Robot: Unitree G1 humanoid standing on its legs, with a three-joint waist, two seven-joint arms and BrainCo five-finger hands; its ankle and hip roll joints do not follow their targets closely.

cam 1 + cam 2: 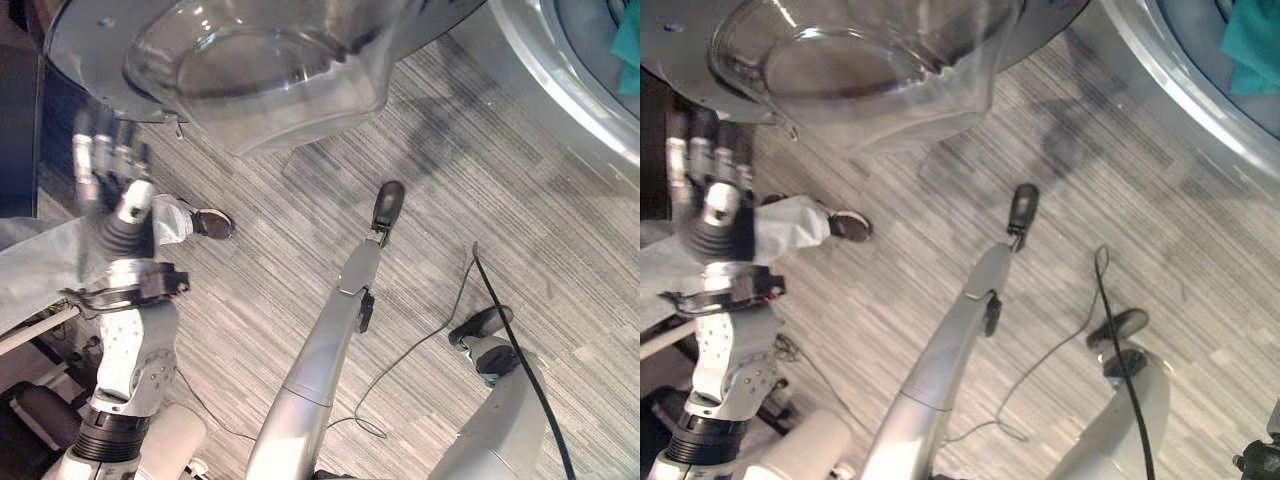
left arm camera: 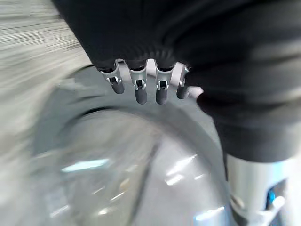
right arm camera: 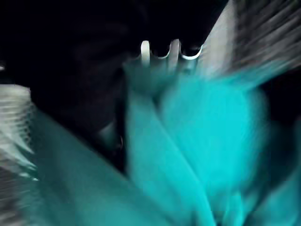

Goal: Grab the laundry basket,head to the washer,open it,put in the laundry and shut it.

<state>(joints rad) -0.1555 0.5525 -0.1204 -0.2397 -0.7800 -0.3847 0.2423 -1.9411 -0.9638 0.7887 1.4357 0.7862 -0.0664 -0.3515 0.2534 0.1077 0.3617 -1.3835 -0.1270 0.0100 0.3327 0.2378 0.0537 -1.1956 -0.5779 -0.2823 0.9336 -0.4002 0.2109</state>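
Washer door [image 1: 250,60] stood open, swung out over the floor [image 1: 500,200], glass bowl facing the head camera. Left hand [image 1: 100,165] was raised just beside the door's lower edge, fingers straight and spread, holding nothing; its wrist view showed the fingertips [image 2: 139,92] close to the door rim, contact not clear.

Teal laundry [image 1: 1252,45] sat inside the drum opening [image 1: 1160,70] at upper right. Right wrist view had the teal cloth [image 3: 207,141] right against the right hand [image 3: 164,49]; fingers buried in fabric, so I couldn't tell whether they were clamped on it or free.

Judgement: loading step, near its end. Best to push the cloth fully past the drum lip so nothing drapes over the seal, then pull the right hand straight out before the door swings.

Clearance: the door's swing path crossed open floor. A person's shoe [image 1: 212,223] was near the left hand, worth watching.
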